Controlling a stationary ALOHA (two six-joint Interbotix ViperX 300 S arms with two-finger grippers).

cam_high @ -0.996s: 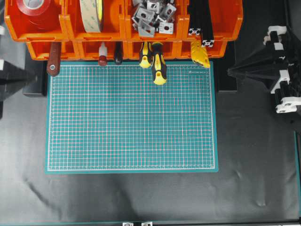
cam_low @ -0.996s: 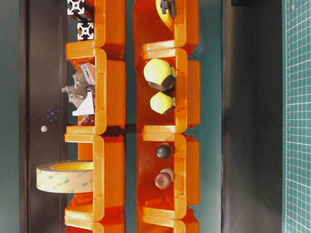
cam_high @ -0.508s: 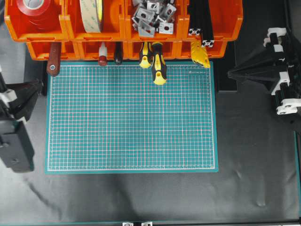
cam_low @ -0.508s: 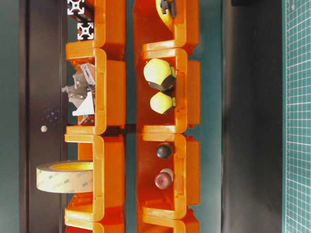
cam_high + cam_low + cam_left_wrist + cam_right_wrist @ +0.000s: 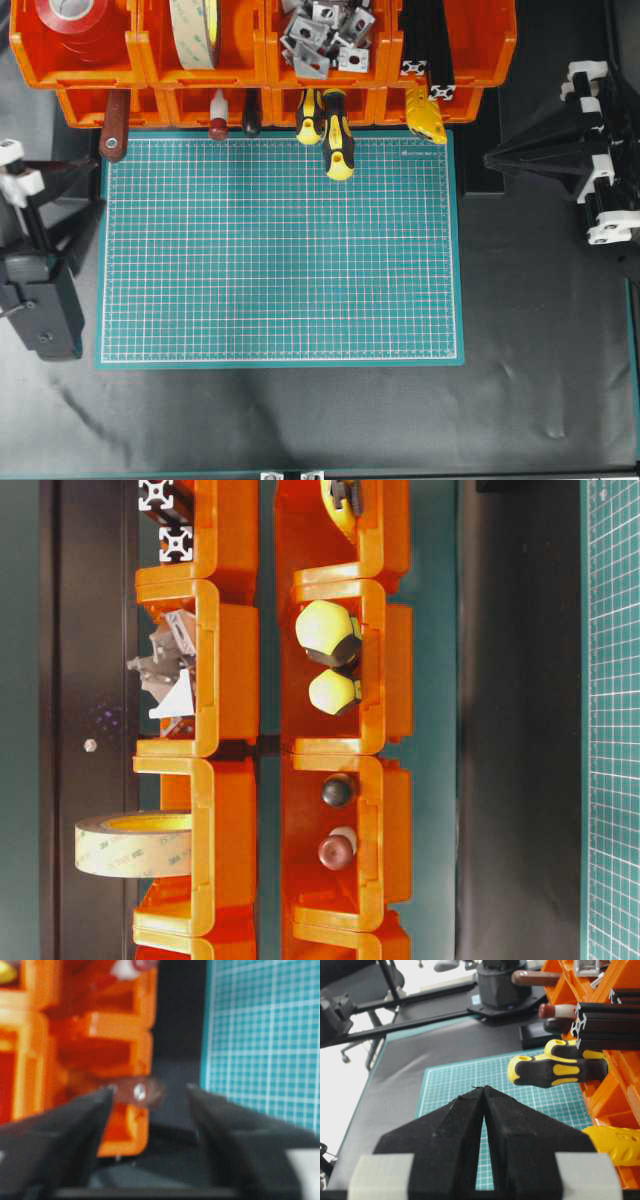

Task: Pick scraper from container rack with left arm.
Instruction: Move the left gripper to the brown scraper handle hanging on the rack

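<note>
Orange container rack, reddish-brown scraper, white-gridded teal mat

The container rack stands along the mat's twelve o'clock edge. The scraper sits in the lower tier's nine o'clock end bin, handle overhanging the mat's corner. The left gripper lies off the mat at nine o'clock, the right gripper at three o'clock

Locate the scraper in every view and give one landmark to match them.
Overhead: scraper upper left, handle sticking out of the container rack.
Table-level: not in it.
Left wrist: blurred handle end at centre, between the open left gripper tips.
Right wrist: brown handle at top.
Shared landmark: the orange rack.
</note>
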